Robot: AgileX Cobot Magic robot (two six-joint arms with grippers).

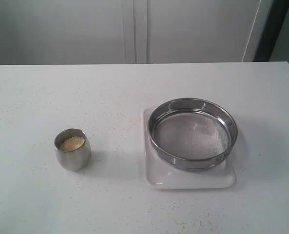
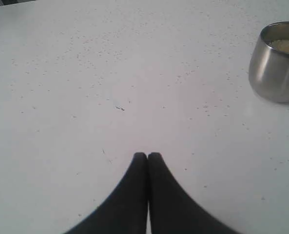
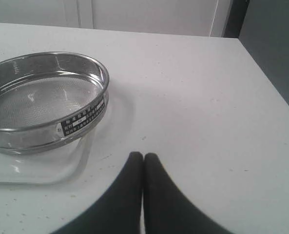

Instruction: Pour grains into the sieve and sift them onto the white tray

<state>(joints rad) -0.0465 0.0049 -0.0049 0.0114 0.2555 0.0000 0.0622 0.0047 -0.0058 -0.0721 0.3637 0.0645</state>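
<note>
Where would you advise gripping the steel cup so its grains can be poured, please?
The cup stands upright, handleless, with grains in its open top, so probably clamp across its rounded wall near mid-height, coming in level from the side.

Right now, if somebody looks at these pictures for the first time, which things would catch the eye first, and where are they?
The wide steel sieve stands on the white tray, right of the middle of the table, with its mesh empty. To its left stands a small steel cup holding the grains. The left gripper and the right gripper are both shut, holding nothing.
</note>
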